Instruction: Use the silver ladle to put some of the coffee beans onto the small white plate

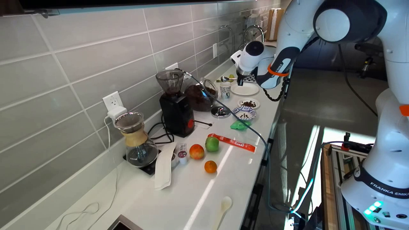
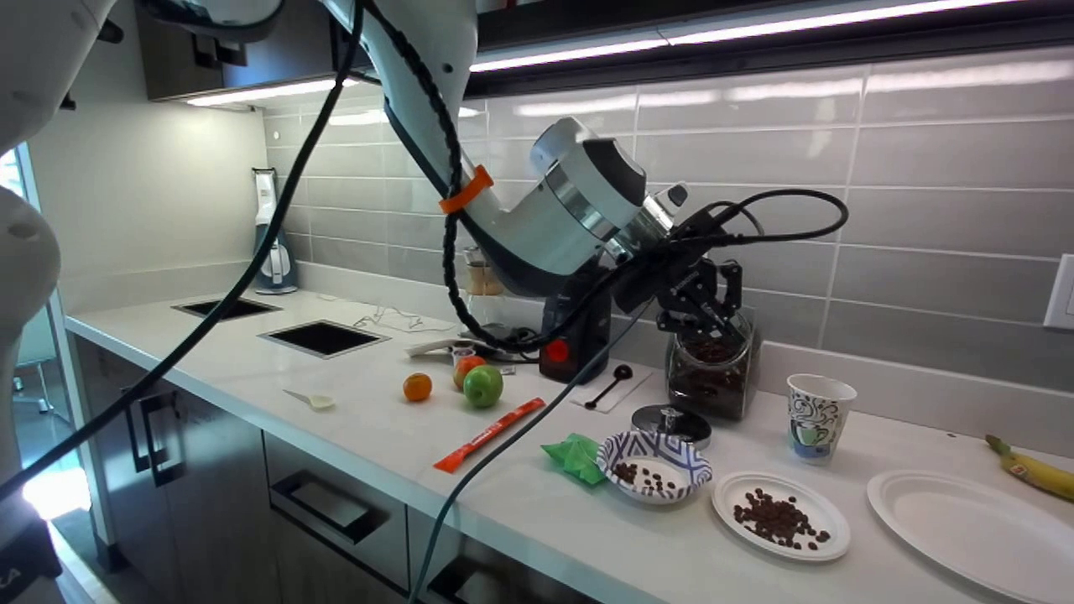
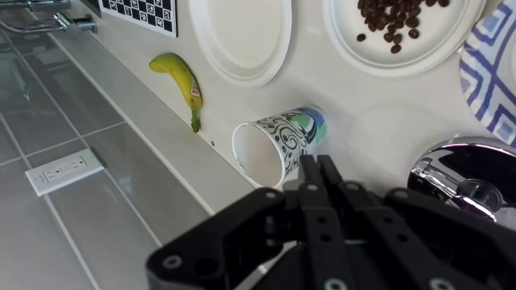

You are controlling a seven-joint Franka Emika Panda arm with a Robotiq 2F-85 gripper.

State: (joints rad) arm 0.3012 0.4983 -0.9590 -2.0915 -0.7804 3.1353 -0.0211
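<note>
My gripper (image 3: 318, 159) is shut, with only a narrow gap between its fingertips. In an exterior view the gripper (image 1: 240, 82) has the silver ladle (image 1: 224, 79) leading from its tips toward the wall, bowl outward. The ladle's grip point and bowl are hidden by the gripper in the wrist view. In an exterior view the gripper (image 2: 720, 323) hangs in the air in line with the open bean jar (image 2: 709, 382). The small white plate (image 2: 728, 503) carries a pile of coffee beans (image 2: 776, 516). The plate also shows in the wrist view (image 3: 348, 36).
A paper cup (image 3: 258, 155) stands beside the jar, near a banana (image 3: 183, 80) and a large white plate (image 3: 242, 36). A blue-patterned bowl (image 2: 654, 466) holds some beans beside a shiny lid (image 2: 671, 424). A cable (image 2: 503, 453) crosses in front of the counter. The backsplash is close behind.
</note>
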